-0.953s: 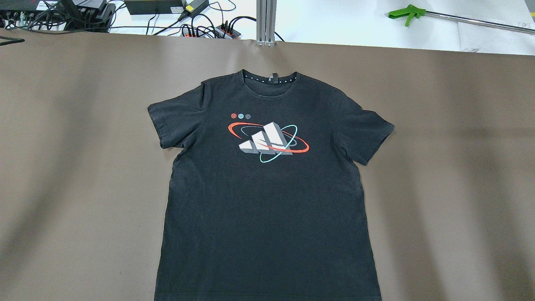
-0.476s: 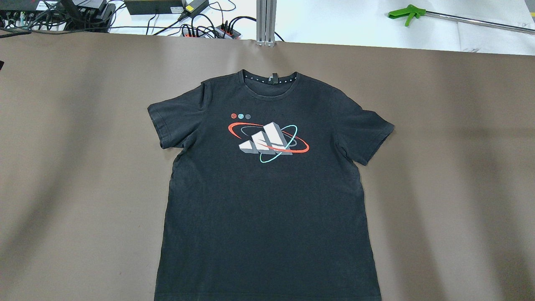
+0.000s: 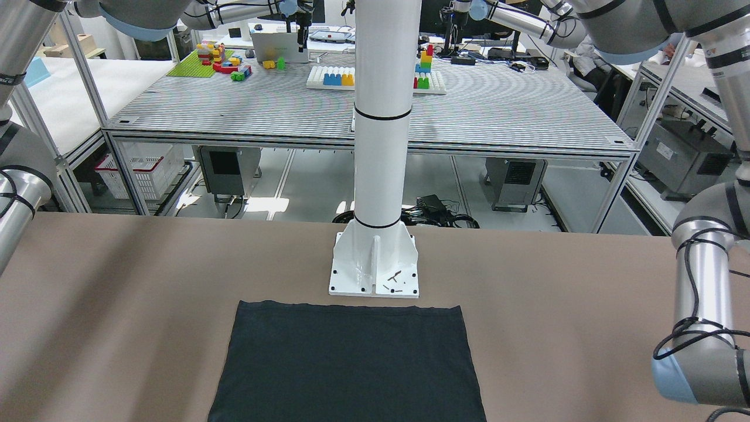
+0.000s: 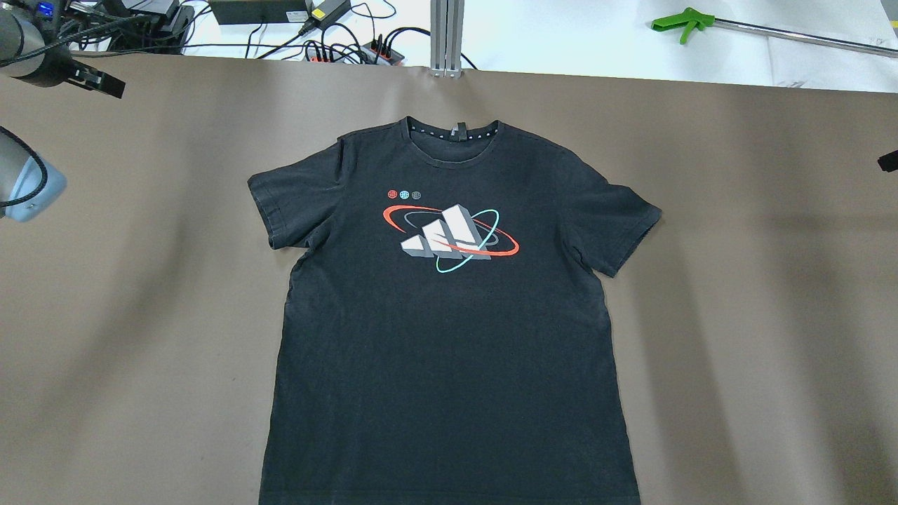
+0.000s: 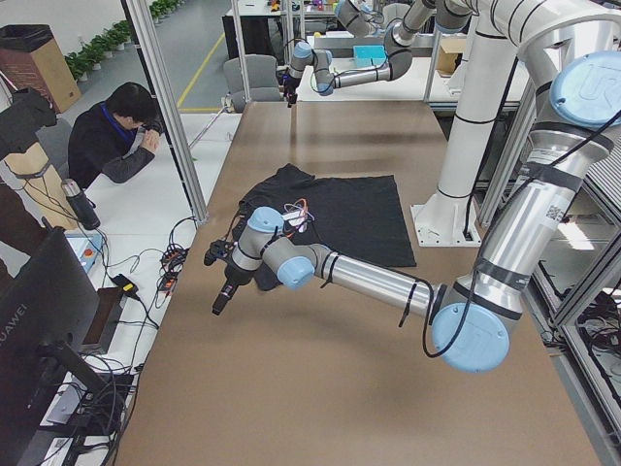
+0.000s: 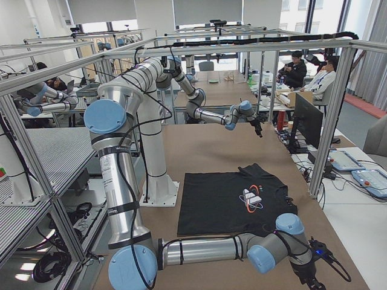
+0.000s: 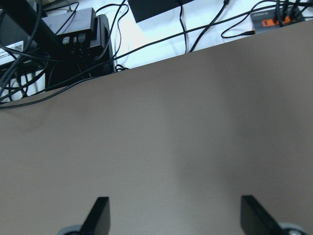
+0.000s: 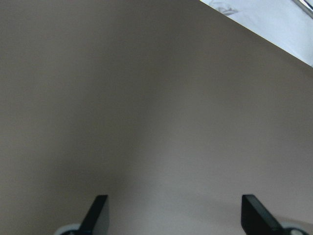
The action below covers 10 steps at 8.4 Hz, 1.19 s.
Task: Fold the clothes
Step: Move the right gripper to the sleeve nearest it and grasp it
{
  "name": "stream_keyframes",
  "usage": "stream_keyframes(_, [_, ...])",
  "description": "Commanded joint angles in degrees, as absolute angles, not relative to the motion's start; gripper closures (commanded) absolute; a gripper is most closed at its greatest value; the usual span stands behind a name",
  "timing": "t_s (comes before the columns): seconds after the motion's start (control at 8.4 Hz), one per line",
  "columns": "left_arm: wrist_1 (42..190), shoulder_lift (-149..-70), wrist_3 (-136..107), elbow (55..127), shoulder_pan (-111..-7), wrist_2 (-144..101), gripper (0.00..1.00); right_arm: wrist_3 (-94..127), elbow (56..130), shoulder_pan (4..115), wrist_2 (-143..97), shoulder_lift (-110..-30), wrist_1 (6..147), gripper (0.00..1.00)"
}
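Note:
A black T-shirt (image 4: 449,330) with a white, red and teal chest print (image 4: 450,238) lies flat on the brown table, face up, collar at the far edge. Only its plain lower part shows in the front-facing view (image 3: 345,363). My left gripper (image 4: 105,83) hangs over bare table far to the left of the shirt. Its wrist view (image 7: 173,215) shows the fingers wide apart and empty. My right gripper (image 4: 887,161) is at the view's right edge, far from the right sleeve. Its wrist view (image 8: 173,215) shows it open over bare table.
The white pillar's base plate (image 3: 375,266) stands just behind the shirt's hem. Cables and power strips (image 4: 351,49) and an aluminium post (image 4: 447,35) lie past the far table edge. A green-handled tool (image 4: 684,24) lies at the far right. A person (image 5: 121,136) sits beside the table.
My left arm and gripper have come into the overhead view at the top left. The tip of my right gripper has appeared at the right edge. The shirt has not moved.

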State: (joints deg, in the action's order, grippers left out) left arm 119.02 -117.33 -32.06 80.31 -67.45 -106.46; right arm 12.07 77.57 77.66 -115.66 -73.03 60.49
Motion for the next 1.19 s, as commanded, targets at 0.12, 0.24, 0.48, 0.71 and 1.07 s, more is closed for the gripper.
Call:
stream_keyframes(0.12, [122.3, -117.9, -37.2, 79.6, -65.9, -108.0, 0.06, 32.8, 77.3, 65.5, -115.3, -71.3, 48.7, 0.05])
stream_keyframes(0.24, [122.3, -117.9, -37.3, 79.6, -65.8, -108.0, 0.06, 36.4, 77.3, 63.1, -114.1, -70.9, 46.9, 0.05])
stream_keyframes(0.48, [124.2, -119.2, -40.2, 78.0, -64.9, -108.0, 0.06, 40.4, 77.0, 57.8, -107.4, -70.4, 45.5, 0.05])
stream_keyframes(0.71, [131.6, -119.5, -43.9, 73.4, -63.5, -107.9, 0.06, 43.8, 75.9, 54.4, -103.5, -68.6, 45.5, 0.05])
stream_keyframes(1.07, [131.5, -121.8, -46.3, 72.5, -62.0, -107.3, 0.06, 44.2, 70.9, 53.9, -102.7, -67.1, 41.9, 0.05])
